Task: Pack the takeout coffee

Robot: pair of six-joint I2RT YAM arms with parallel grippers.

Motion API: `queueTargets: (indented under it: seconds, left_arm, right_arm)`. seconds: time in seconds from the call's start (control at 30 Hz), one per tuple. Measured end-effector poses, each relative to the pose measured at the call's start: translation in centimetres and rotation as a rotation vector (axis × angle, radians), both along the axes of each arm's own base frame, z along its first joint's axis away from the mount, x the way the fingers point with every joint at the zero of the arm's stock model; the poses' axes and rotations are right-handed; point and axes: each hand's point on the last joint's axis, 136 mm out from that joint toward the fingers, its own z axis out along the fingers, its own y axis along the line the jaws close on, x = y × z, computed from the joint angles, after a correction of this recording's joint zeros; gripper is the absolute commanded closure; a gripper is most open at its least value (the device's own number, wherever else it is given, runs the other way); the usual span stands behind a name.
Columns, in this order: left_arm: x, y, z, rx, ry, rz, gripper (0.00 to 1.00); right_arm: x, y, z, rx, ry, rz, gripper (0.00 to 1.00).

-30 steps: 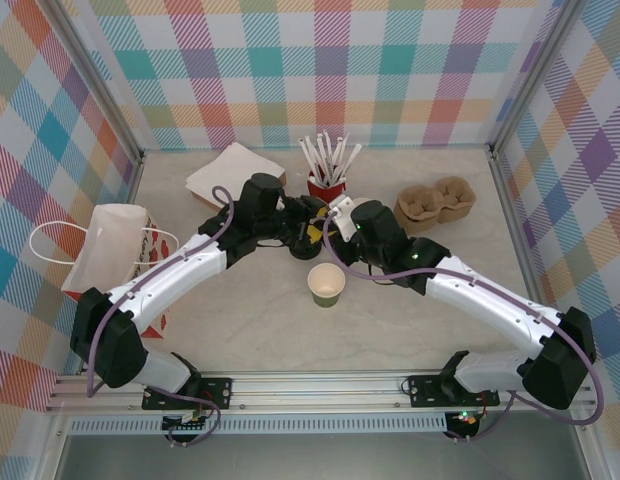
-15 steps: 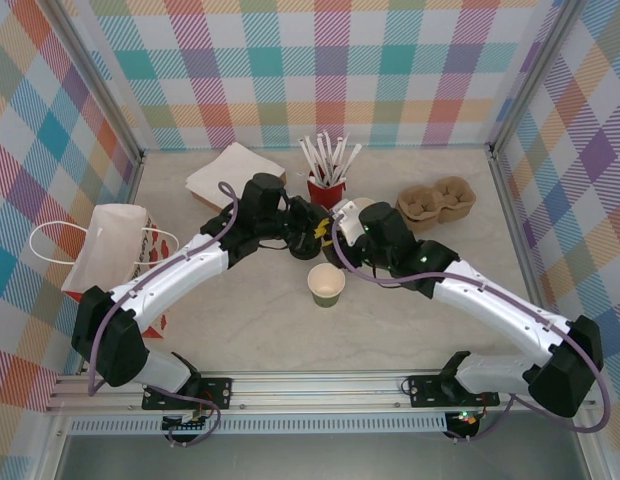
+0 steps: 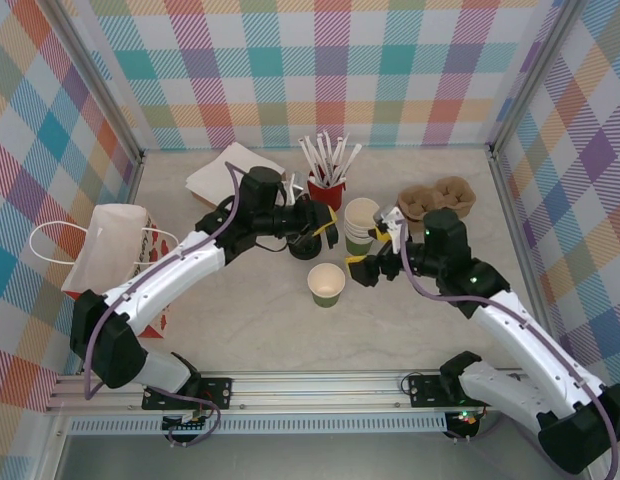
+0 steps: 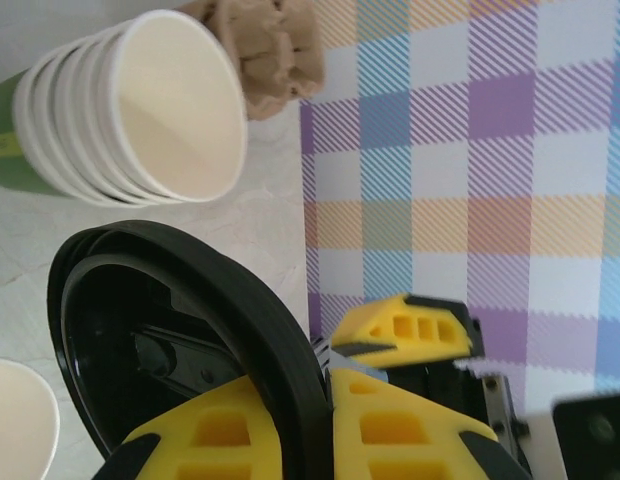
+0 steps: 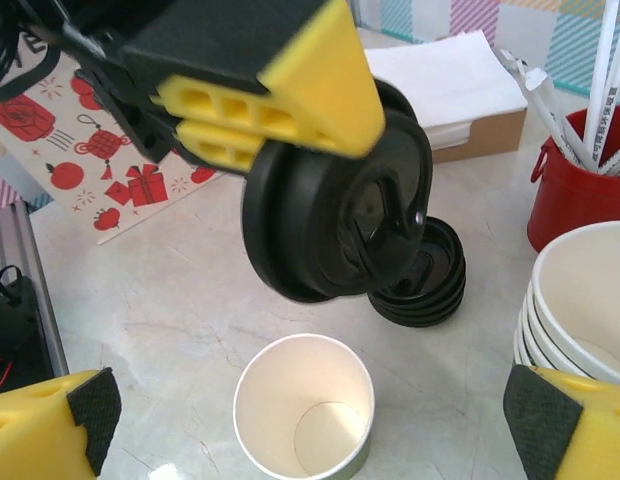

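The takeout coffee is not yet assembled: its green cup (image 3: 326, 285) stands open and upright on the table, white inside showing, just nearside of both grippers and between them, and its black lid (image 5: 340, 215) hangs in the air above and slightly beyond it.

Far out to the left gripper's left, back along its arm, a printed paper bag (image 3: 110, 250) stands upright. Behind that gripper's wrist sits a stack of white napkins (image 3: 235, 172).

The left gripper (image 3: 318, 228) is clamped on the black lid, its yellow fingers (image 4: 220, 435) pinching the rim so the lid stands on edge. The rim looks doubled, and whether one lid or two are held cannot be told. Below and just past the held lid a stack of lids (image 5: 420, 278) rests on the table.

Just beyond the fingertips stands a red cup (image 3: 327, 187) of white sticks.

Between the two grippers' tips is a stack of nested cups (image 3: 360, 225), upright.

The right gripper (image 3: 375, 245) is spread wide, holding nothing, its pads (image 5: 50, 430) flanking the open green cup in the wrist view.

Beyond the right wrist lies the brown carrier (image 3: 437, 200).
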Motion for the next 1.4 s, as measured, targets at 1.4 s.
queueTargets:
  seconds: [1.4]
  left_arm:
    - [-3.8,0.2,5.4,-0.071,-0.277,-0.212,0.93]
  right_arm:
    - [2.3,5.3,5.2,0.179,-0.252,0.456,0.14]
